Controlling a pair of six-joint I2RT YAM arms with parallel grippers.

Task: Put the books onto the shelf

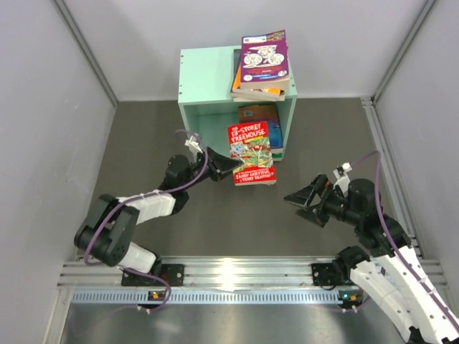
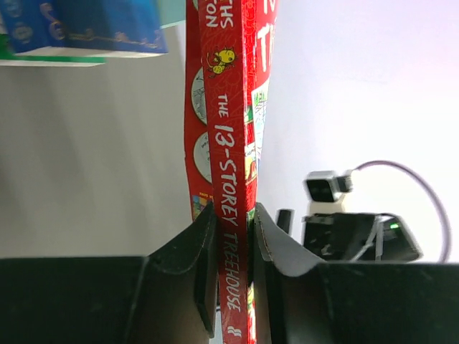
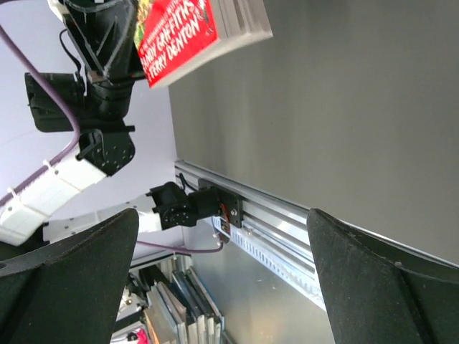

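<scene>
Currently the left end effector (image 1: pixel 228 166) is clamped narrowly on the spine of the red book (image 1: pixel 251 154), which is held just before the open front of the mint-green shelf (image 1: pixel 204 72). A blue-orange book (image 1: pixel 262 115) lies inside; a purple-topped stack (image 1: pixel 264 61) sits on its roof. The right end effector (image 1: pixel 297 197) gapes wide and empty over the bare dark counter (image 1: pixel 143 143), apart from the grey side walls (image 1: pixel 43 107).

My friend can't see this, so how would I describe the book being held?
Find the mint-green shelf at the back. Just in front of its opening, the left jaws pinch one book. Unlike the stacked books, it is bright red, titled The 13-Storey Treehouse.
</scene>
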